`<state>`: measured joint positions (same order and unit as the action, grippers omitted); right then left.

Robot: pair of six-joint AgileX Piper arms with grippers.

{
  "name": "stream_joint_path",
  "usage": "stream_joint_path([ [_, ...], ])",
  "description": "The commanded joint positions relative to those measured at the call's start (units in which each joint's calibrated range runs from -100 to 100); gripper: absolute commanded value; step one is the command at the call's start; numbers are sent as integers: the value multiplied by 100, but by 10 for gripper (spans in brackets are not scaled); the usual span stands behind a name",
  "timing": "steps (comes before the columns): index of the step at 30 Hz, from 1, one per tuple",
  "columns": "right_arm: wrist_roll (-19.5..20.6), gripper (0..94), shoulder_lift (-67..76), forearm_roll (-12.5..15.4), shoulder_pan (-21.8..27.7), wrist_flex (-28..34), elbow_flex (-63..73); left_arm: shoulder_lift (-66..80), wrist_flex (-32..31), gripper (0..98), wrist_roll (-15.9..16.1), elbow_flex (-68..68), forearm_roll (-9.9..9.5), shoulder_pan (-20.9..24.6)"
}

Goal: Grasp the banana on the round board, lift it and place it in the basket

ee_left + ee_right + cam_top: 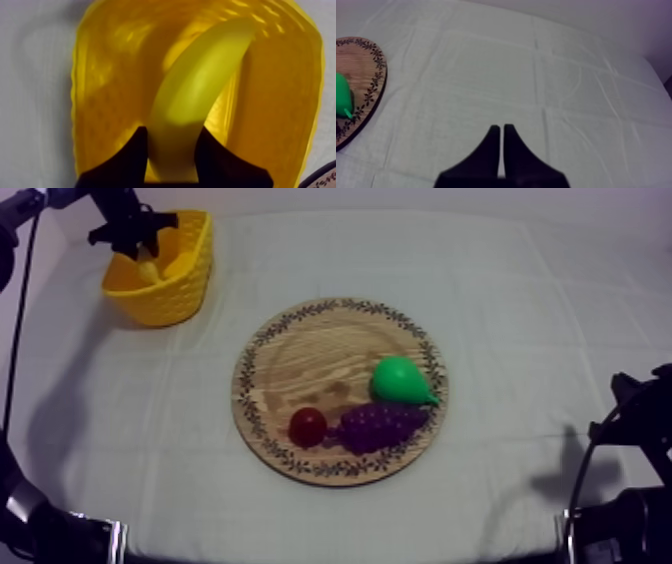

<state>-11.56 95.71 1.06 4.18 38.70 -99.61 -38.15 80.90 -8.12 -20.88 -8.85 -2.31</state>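
The yellow basket [165, 280] stands at the table's far left. My left gripper [140, 250] reaches down into it, part open around the banana [150, 268]. In the left wrist view the banana [200, 95] curves up from between my black fingers [125, 160] inside the basket [110, 85]. The round wooden board [300, 368] lies mid-table and holds a green pear [400, 380], a bunch of grapes [380, 426] and a small red fruit [307, 426]. My right gripper [501, 131] hovers over bare cloth, its fingers together as a narrow wedge.
The board's patterned rim [371, 85] and the pear [342, 97] lie beside my right gripper's patch of cloth. The right arm [630, 468] rests low at the table's right side. Grey-white cloth [540, 318] covers the table around the board.
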Motion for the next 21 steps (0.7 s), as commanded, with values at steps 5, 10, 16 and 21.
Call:
stream_joint_path([
  [5, 1, 4, 5, -1, 3, 1, -5, 162, -360, 436, 220, 247, 97, 14],
  [10, 1, 4, 5, -1, 3, 1, -5, 364, -598, 449, 261, 482, 154, 35],
  [16, 1, 4, 5, -1, 3, 1, -5, 694, -1008, 358, 346, 902, 222, 33],
  [21, 1, 4, 5, -1, 3, 1, -5, 1347, -1752, 66, 582, 1865, 389, 21],
])
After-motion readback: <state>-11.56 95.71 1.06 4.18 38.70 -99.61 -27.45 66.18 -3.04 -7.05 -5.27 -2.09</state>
